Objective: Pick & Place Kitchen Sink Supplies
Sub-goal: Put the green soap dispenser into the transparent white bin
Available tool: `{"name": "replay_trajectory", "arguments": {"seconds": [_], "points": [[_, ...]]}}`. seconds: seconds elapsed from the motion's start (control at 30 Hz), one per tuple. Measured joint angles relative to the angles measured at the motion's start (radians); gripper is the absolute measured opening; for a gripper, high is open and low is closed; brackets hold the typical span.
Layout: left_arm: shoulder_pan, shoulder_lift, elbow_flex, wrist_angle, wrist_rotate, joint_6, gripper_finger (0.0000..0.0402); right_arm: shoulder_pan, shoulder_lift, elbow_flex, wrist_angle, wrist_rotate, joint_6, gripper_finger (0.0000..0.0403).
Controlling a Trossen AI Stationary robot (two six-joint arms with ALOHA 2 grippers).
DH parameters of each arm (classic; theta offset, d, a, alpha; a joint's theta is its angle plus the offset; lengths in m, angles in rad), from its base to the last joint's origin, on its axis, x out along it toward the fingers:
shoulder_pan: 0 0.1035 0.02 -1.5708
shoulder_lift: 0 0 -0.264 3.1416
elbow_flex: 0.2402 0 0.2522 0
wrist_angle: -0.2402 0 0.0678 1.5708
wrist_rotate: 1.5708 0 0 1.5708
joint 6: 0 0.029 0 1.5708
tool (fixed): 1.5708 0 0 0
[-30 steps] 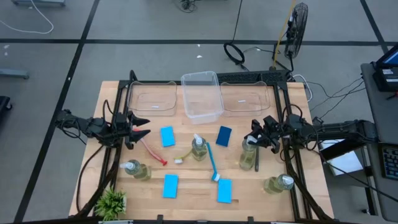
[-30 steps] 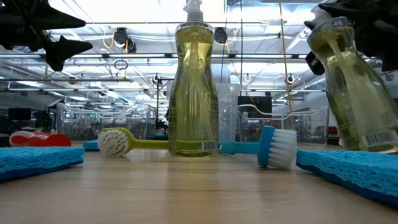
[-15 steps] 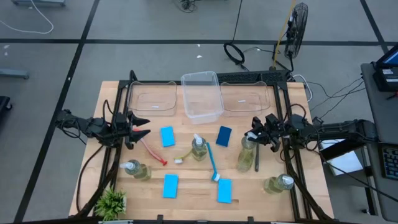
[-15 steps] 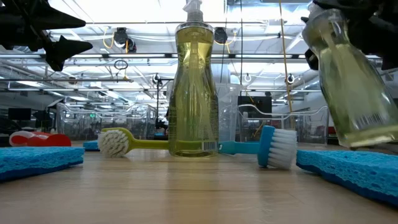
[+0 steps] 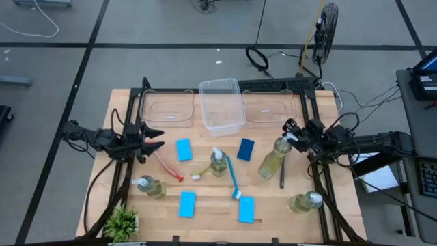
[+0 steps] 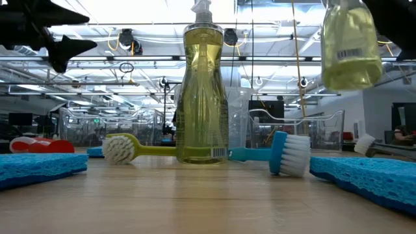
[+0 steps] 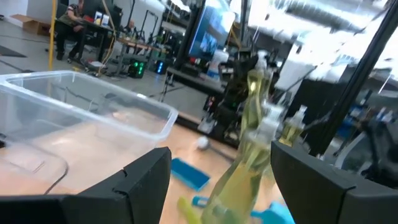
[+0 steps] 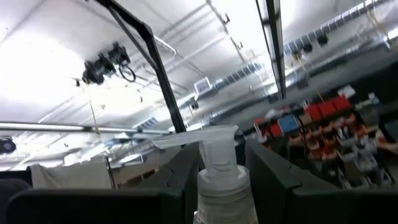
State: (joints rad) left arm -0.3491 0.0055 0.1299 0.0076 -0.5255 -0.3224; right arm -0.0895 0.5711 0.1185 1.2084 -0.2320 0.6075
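Note:
My right gripper [image 5: 292,137] is shut on a clear pump bottle of yellow-green liquid [image 5: 272,162], which is up in the air in the low view [image 6: 351,45]. My left gripper [image 5: 153,139] hangs open over the table's left side, above the red brush [image 5: 167,166]. Three more bottles stand on their bases: centre [image 5: 218,164], near left [image 5: 149,186], near right [image 5: 305,201]. Blue sponges lie flat [image 5: 183,149] [image 5: 246,148] [image 5: 187,203] [image 5: 246,209]. The yellow-green brush [image 5: 203,171], blue brush [image 5: 233,181] and dark grey brush [image 5: 281,176] lie on the wood. My right gripper pinches the bottle at its neck [image 8: 219,186], just under the pump head [image 8: 214,140], with one finger [image 8: 180,180] on each side. The fingers come tipped well upward from the table's right. The bottle is lifted clear and tilted, its base [image 5: 268,171] swung toward the near left.
Three clear bins sit along the far edge [image 5: 167,109] [image 5: 222,104] [image 5: 270,109], the middle one taller. A small green plant [image 5: 123,222] stands at the near left corner. Dark frame rails run down both sides of the table.
My right gripper has risen and drawn toward the table's right edge, keeping its hold on the bottle. The bottle, which stood on the table, has come clear of it and tipped, its base trailing toward the near left.

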Motion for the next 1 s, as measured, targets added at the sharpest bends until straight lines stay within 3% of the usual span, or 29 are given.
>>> {"name": "replay_trajectory", "arguments": {"seconds": [0.27, 0.47, 0.67, 1.0], "points": [[0.0, 0.0, 0.0, 0.189, 0.0, 0.0, 0.0274, 0.0, 0.032, 0.104, -0.036, 0.023, -0.104, 0.0099], [0.0, 0.0, 0.0, 0.29, -0.001, 0.006, 0.0274, 0.0, 0.091, 0.252, -0.218, 0.015, -0.177, 0.0099], [0.0, 0.0, 0.0, 0.319, -0.004, 0.012, 0.0274, 0.0, 0.155, 0.408, -0.372, -0.008, -0.239, 0.0097], [0.0, 0.015, 0.0, 0.36, -0.101, 0.006, 0.0274, -0.004, 0.277, 0.582, -0.51, -0.007, -0.355, 0.0097]]}}
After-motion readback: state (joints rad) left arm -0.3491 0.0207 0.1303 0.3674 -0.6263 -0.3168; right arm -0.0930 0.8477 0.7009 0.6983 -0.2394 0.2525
